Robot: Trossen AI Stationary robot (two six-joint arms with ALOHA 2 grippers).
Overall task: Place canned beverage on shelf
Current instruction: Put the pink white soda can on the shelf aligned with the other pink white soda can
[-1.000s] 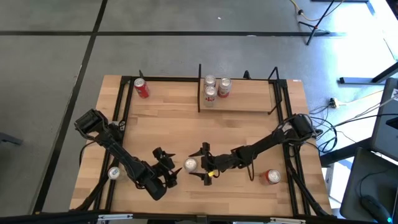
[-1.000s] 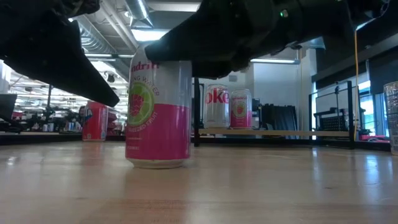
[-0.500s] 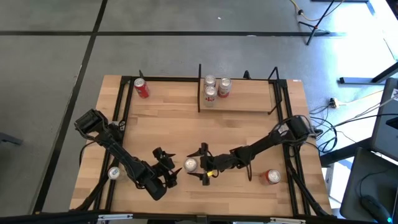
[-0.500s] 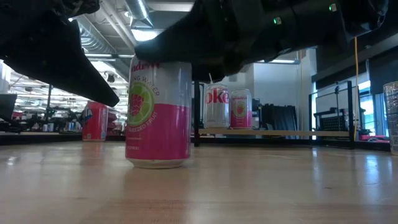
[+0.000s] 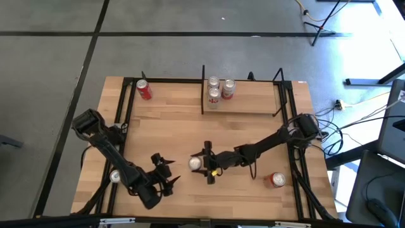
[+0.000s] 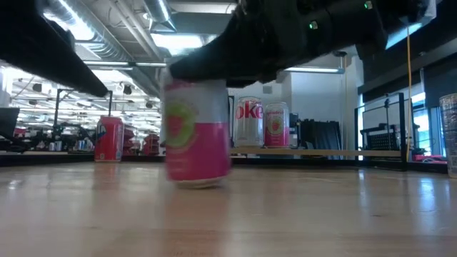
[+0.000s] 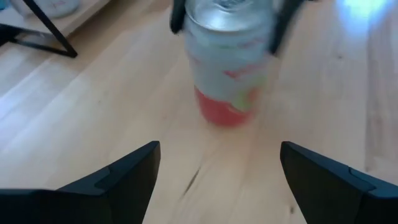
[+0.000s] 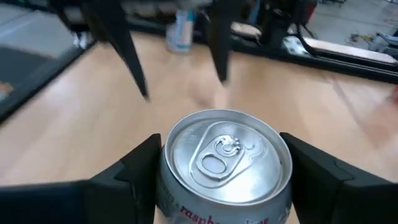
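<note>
Right hand (image 5: 204, 163) pinching the pink-and-silver raspberry drink can (image 5: 195, 163) near the middle of the wooden tabletop (image 5: 177, 120).

The can shows upright between the right hand's dark fingers (image 8: 323, 180), its silver pull-tab lid facing up. The left hand (image 5: 166, 172) sits just beside it toward the tabletop's front edge, fingers spread and empty. The small light-wood shelf with thin black uprights (image 5: 250, 101) stands well apart at the far edge, carrying three cans (image 5: 218, 90).
</note>
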